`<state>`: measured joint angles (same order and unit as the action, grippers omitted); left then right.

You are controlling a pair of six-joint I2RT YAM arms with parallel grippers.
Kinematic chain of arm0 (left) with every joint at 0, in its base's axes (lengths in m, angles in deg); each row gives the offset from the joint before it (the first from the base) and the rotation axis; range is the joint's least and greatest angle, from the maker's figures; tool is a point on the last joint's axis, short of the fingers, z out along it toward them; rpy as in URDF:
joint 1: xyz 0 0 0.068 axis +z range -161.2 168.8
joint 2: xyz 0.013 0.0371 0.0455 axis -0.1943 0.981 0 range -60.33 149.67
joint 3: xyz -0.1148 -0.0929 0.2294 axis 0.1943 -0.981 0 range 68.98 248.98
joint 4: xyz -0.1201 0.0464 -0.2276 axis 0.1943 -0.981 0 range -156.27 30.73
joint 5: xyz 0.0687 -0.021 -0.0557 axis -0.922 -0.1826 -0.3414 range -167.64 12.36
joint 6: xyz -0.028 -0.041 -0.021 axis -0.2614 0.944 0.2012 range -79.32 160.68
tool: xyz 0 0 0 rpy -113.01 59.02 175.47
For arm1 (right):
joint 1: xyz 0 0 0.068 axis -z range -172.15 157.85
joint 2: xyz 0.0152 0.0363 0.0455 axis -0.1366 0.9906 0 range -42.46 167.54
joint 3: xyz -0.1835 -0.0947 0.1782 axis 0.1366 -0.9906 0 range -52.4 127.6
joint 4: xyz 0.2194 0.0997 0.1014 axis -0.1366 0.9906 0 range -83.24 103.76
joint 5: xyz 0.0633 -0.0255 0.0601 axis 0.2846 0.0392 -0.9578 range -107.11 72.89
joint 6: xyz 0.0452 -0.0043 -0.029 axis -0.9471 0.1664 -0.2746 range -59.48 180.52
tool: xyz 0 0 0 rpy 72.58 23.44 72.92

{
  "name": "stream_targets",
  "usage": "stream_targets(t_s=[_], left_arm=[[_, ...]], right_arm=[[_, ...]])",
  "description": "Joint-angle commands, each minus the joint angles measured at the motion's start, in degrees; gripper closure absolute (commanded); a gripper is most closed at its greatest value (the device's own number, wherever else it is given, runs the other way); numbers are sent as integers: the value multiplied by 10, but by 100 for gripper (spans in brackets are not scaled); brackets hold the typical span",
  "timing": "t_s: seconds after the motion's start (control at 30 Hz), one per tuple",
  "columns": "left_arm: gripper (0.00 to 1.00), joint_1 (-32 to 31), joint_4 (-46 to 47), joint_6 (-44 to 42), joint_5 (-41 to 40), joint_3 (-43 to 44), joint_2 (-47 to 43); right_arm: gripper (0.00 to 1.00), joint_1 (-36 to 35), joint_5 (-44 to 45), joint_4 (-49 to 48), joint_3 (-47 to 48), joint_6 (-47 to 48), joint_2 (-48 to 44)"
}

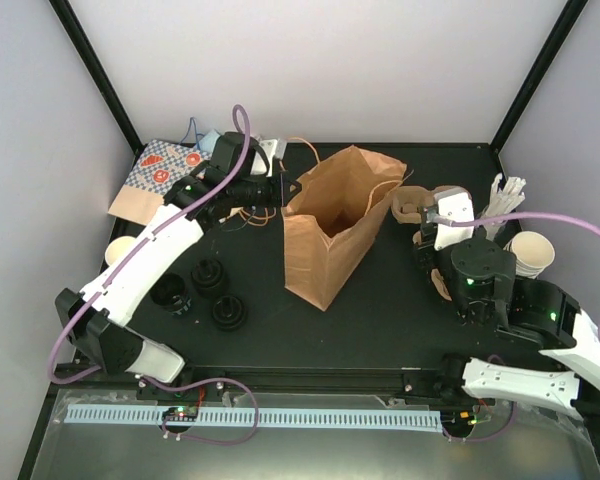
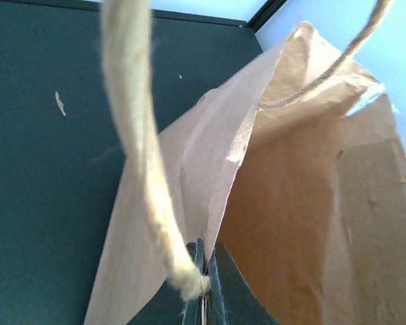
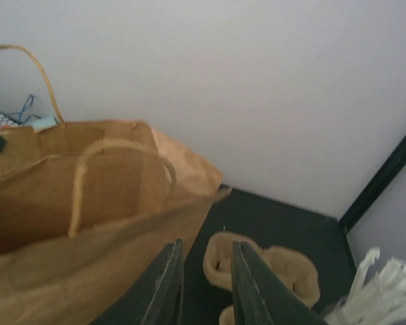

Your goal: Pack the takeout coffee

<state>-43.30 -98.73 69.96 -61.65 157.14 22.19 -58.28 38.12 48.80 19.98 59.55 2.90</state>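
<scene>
The tan pulp cup carrier (image 3: 271, 271) lies on the black table just right of the brown paper bag (image 1: 330, 235), and shows in the top view as the carrier (image 1: 410, 203). My right gripper (image 3: 206, 277) hovers over the carrier, jaws a little open with nothing between them; from above it is the right gripper (image 1: 427, 222). My left gripper (image 2: 206, 274) is shut on the bag's left rim beside a handle cord (image 2: 139, 135). One cream cup (image 1: 533, 252) stands at the right, another cup (image 1: 120, 250) at the left. Black lids (image 1: 210, 277) lie near the left arm.
The bag stands open in the middle of the table. A bundle of white plastic sticks (image 1: 507, 197) lies behind the right cup. A red-patterned packet (image 1: 160, 172) sits at the back left corner. Walls close in on three sides.
</scene>
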Motion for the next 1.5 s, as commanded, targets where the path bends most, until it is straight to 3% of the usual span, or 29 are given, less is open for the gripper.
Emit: stream_targets(t_s=[0.0,0.1,0.2,0.3,0.47,0.5,0.63,0.77,0.87,1.1,1.47], left_arm=[[99,18,94,45,29,-2,8],[98,27,102,40,14,3,13],[94,32,108,25,8,-2,10],[90,34,110,14,8,-12,3],[81,34,104,-5,8,-24,-12],[76,34,100,-10,11,-24,-14],[54,34,97,-39,8,-31,-47],[34,34,82,-55,-18,-37,-82],[22,34,67,-69,-32,-43,-105],[17,34,38,-105,-55,-65,-159],[13,34,-13,-155,-127,-107,-250]], right_arm=[[76,44,-68,129,5,-142,5],[75,104,-146,142,-19,-168,10],[71,209,-268,138,-45,-192,17],[60,292,-323,145,-60,-236,35],[23,364,-330,130,-107,-316,42],[21,371,-331,119,-122,-331,36],[20,407,-350,81,-174,-364,23],[20,474,-431,57,-194,-357,71],[21,485,-395,70,-181,-383,125],[23,493,-302,70,-161,-476,201],[23,576,-343,6,-176,-491,262]])
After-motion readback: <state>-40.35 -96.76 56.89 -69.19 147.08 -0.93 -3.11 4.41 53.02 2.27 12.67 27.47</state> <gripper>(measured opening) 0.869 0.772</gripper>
